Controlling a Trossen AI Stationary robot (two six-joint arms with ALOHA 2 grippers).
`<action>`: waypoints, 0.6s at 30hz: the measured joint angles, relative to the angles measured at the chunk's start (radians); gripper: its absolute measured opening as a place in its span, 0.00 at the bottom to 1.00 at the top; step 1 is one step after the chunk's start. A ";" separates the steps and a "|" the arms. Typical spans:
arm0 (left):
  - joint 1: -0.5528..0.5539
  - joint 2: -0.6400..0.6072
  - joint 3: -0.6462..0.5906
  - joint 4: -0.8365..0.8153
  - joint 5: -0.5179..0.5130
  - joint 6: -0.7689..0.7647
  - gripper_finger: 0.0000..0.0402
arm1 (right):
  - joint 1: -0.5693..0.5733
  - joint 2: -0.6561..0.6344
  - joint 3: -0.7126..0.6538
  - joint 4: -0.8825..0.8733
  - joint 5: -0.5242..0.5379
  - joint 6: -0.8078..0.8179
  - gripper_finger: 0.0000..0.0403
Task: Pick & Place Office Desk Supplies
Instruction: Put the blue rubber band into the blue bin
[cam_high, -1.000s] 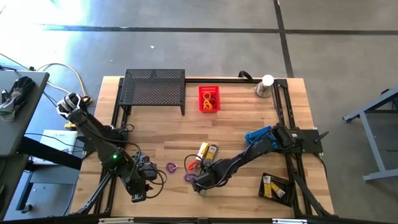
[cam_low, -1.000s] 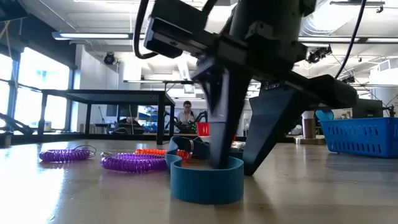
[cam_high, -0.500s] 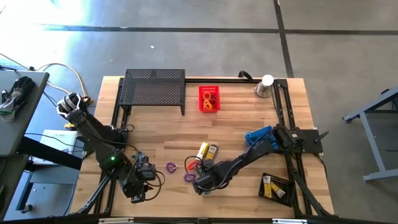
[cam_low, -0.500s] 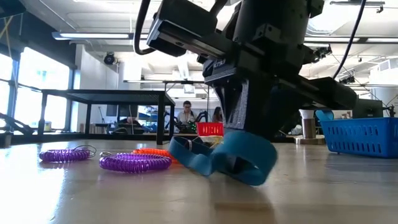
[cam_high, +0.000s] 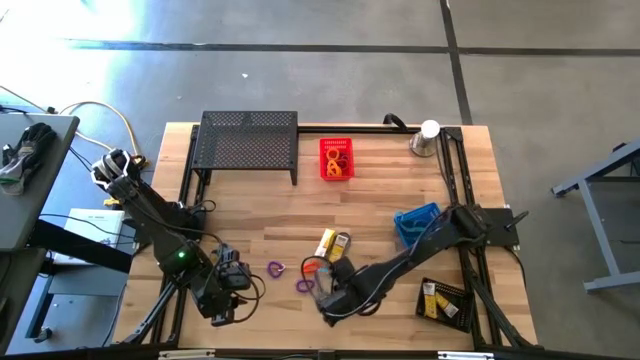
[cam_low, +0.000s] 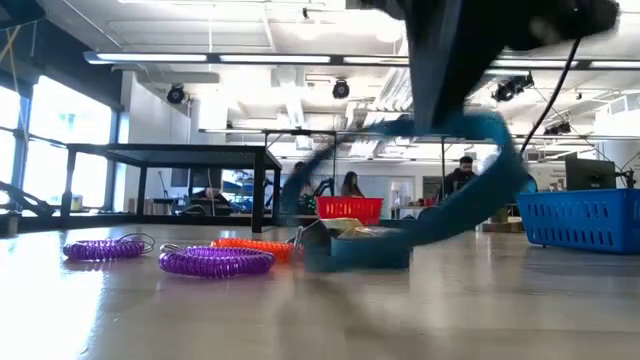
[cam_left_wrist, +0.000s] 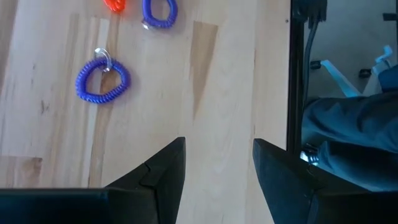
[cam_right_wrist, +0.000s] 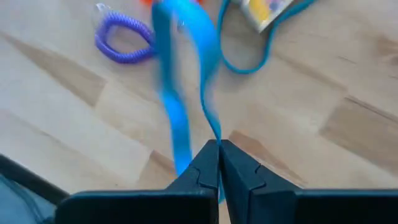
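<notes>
My right gripper (cam_right_wrist: 219, 157) is shut on a long blue band loop (cam_right_wrist: 180, 81), raised over the table's near middle (cam_high: 328, 300). The band hangs from the gripper, clear of the table (cam_low: 440, 215). Another blue band lies by a yellow-and-white box (cam_right_wrist: 267, 9). Two purple coil loops (cam_high: 275, 268) (cam_high: 305, 284) and an orange one (cam_low: 255, 245) lie beside it. My left gripper (cam_left_wrist: 217, 168) is open and empty above bare wood at the near left (cam_high: 225, 292). My right gripper pinches the blue band's near end (cam_right_wrist: 211, 134) between its two shut fingers, coming from above. Two strands of the loop run out from the fingertips. The held end is lifted clear, and the band's far end (cam_low: 355, 255) is off the table too.
A red basket (cam_high: 336, 158) with loops stands at the far middle, next to the black mesh shelf (cam_high: 248, 142). A silver dome (cam_high: 428, 138) is at the far right. A blue basket (cam_high: 415, 222) and a black tray with boxes (cam_high: 440, 300) are on the right.
My right gripper has shut on the blue band and gone up, towards the low view's top. The band, which stood as a curl on the table, is now drawn out long and sloping, the whole of it lifted off the table.
</notes>
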 joint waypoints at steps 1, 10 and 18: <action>0.000 0.000 0.000 0.000 -0.010 0.000 0.45 | 0.009 -0.006 0.030 -0.058 0.021 0.002 0.00; 0.024 0.000 0.000 0.006 -0.057 0.012 0.45 | 0.009 -0.123 0.120 -0.453 0.080 -0.018 0.00; 0.085 0.000 0.000 -0.012 -0.057 0.010 0.45 | -0.054 -0.316 0.026 -0.463 0.210 -0.108 0.00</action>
